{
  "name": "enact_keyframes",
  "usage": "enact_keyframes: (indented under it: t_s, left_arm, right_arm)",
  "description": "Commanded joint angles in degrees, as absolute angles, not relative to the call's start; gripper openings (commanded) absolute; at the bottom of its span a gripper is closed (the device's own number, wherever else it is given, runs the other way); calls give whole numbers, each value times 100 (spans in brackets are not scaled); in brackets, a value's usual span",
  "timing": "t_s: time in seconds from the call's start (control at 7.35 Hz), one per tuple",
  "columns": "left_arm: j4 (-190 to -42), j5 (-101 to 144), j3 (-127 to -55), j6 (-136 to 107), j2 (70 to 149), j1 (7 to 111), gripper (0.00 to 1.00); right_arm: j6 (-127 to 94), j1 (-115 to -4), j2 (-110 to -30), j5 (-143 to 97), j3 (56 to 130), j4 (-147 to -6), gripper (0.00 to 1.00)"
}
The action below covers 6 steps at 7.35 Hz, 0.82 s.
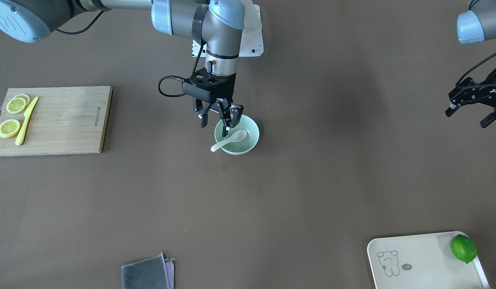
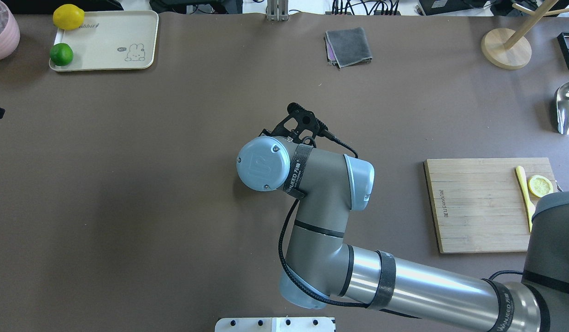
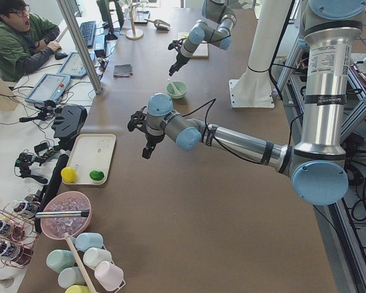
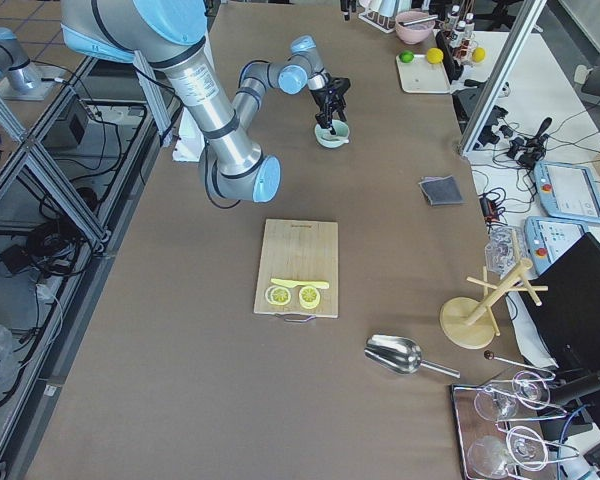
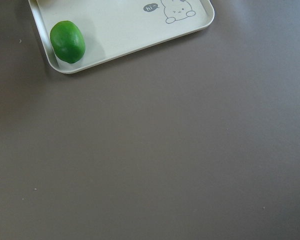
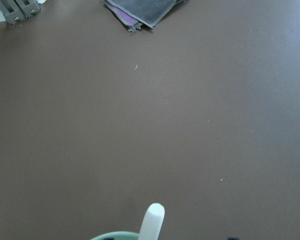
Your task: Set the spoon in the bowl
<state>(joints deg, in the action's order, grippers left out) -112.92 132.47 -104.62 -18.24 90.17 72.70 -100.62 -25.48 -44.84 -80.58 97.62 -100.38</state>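
Note:
The white spoon (image 1: 231, 139) lies in the pale mint-green bowl (image 1: 251, 127), scoop inside and handle sticking out over the rim. My right gripper (image 1: 215, 126) hangs open and empty just above the bowl's rim, not touching the spoon. In the right wrist view the spoon's handle tip (image 6: 152, 220) and the bowl's rim (image 6: 115, 236) show at the bottom edge. In the overhead view my right arm hides the bowl and spoon. My left gripper (image 1: 466, 119) is open and empty, far off at the table's side.
A wooden cutting board (image 1: 63, 120) holds lemon slices (image 1: 9, 128) and a yellow-green knife (image 1: 26, 120). A cream tray (image 1: 416, 261) holds a lime (image 1: 463, 248). A grey cloth (image 1: 147, 273) lies at the table's edge. A metal scoop (image 2: 567, 108) and a wooden stand (image 2: 505, 46) are at the far right.

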Motion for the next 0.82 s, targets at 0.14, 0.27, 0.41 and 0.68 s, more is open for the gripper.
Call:
enact_keyframes:
  t_s: [0.14,0.27,0.41,0.68]
  left_arm:
    - [-11215,13236,-10424,-1740,8982,7347,98]
    - [-11137,13228,-10380,-1558,8991,7617,98]
    - [-10518,13228,-10336,-729,9035,8003,99]
    - [-8979,13210,-10249,1135,9351,8671,99]
  right_arm:
    - [-6499,-4344,-6383,-10391,11667,-10134,100]
    - [-5338,-5055,-6859,-11059,11837,-10134,100]
    - [-4117,-5793,-7299,-11631,11856,-10134,100]
    - [-2528,-6711,-8169,-11988,11856,-10099,100]
